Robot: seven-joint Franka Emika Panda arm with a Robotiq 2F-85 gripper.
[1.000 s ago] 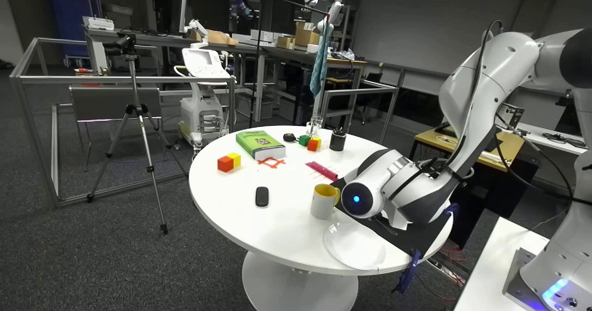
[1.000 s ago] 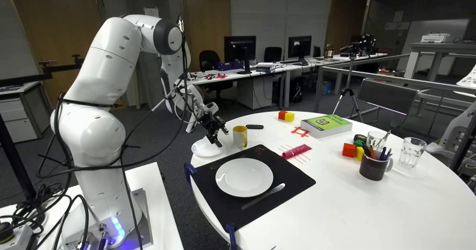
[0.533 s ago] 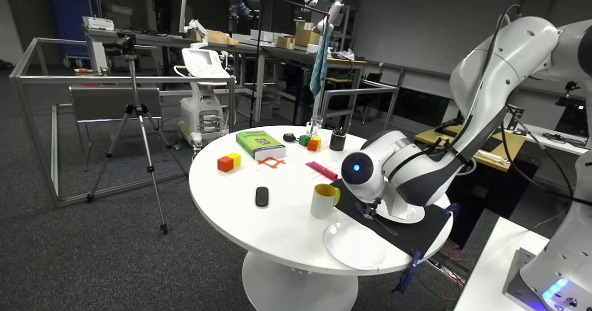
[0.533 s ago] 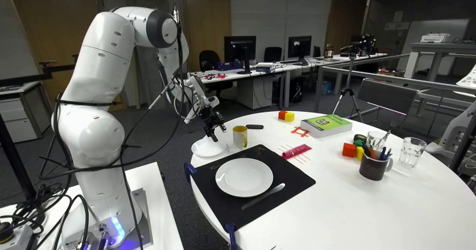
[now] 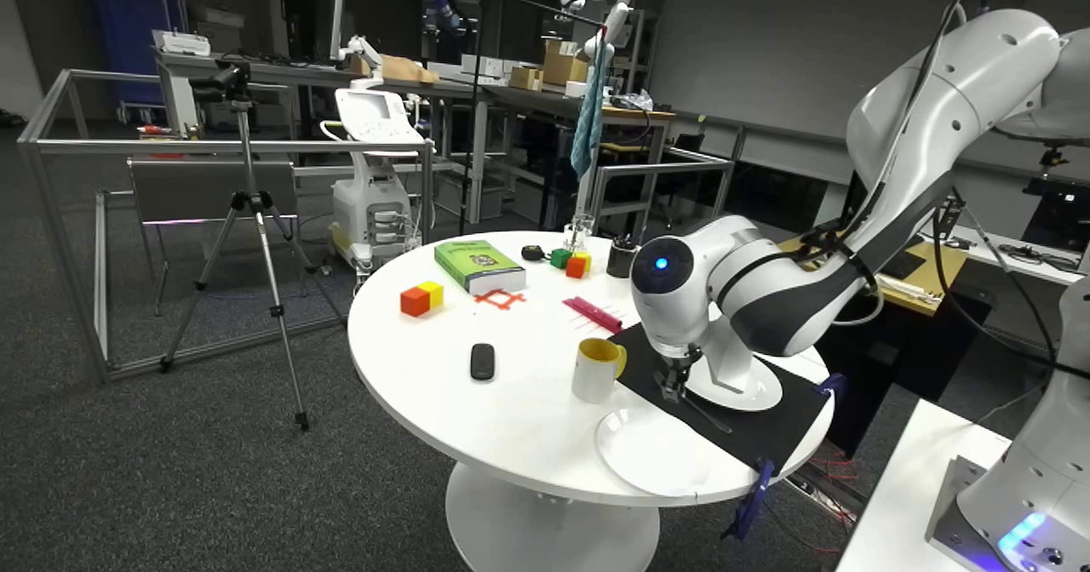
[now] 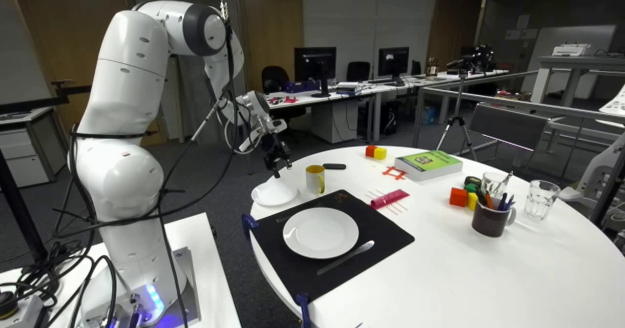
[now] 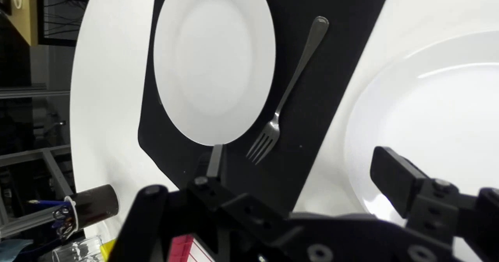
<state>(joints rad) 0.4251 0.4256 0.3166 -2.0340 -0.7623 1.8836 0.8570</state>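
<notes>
My gripper [image 7: 300,156] stands wide open with nothing between its fingers, above the table. In the wrist view a silver fork [image 7: 290,90] lies on the black mat [image 7: 331,59], tines toward the gripper, between the two fingers' lines. One finger is over the mat near the rim of a white plate [image 7: 214,59]; the opposite finger is over a second white plate [image 7: 448,110] lying off the mat. In an exterior view the gripper [image 6: 278,164] hangs over that off-mat plate [image 6: 273,194], beside a white mug with yellow inside [image 6: 315,179].
A knife [image 6: 346,257] lies on the mat's far side from the fork. Around the table are a black phone-like object [image 5: 482,362], a green book [image 5: 479,267], coloured cubes [image 5: 421,298], a pink piece [image 6: 389,198], a dark pen mug [image 6: 490,218] and glasses [image 6: 542,198]. Blue clamps [image 6: 303,308] grip the edge.
The arm has risen and drawn back, lifting the gripper higher above the off-mat plate and tilting it more downward. The jaws stay open; objects on the table have not moved.
</notes>
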